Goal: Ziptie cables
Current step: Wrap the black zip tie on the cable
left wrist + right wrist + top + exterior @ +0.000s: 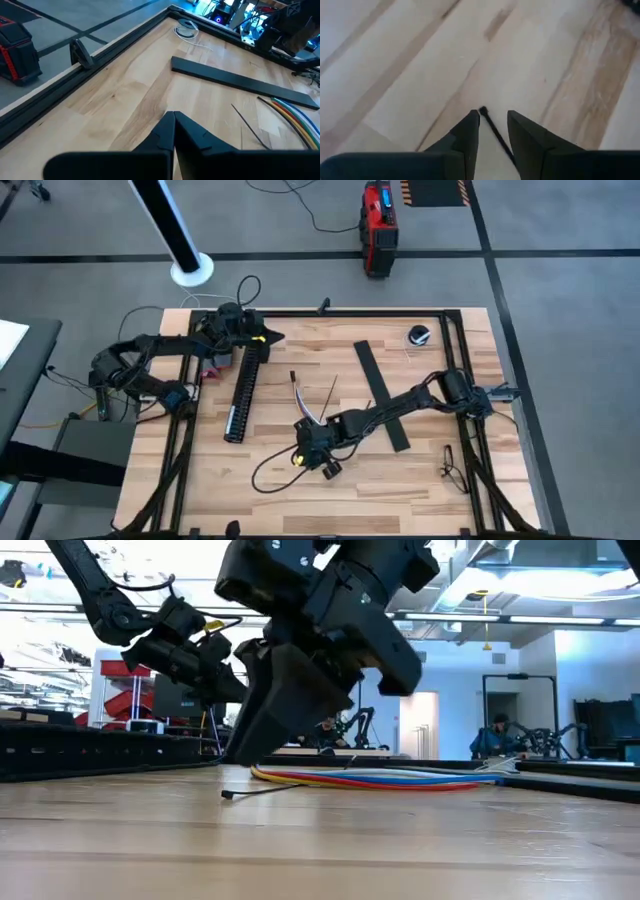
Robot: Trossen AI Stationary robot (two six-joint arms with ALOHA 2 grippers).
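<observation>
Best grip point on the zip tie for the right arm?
Near its head end, straight down from above, fingers across the strand: the zip tie is thin and lies flat on the table. The right gripper is open astride it.

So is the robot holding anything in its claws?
Nothing yet. The right gripper is open around a thin black zip tie's head end on the table. The left gripper is shut, empty.

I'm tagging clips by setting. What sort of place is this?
Probably a robotics lab or workshop. The low view shows more robot arms on benches across an open room, with a seated person nearby. The high view shows a framed wooden table on a grey taped floor.
</observation>
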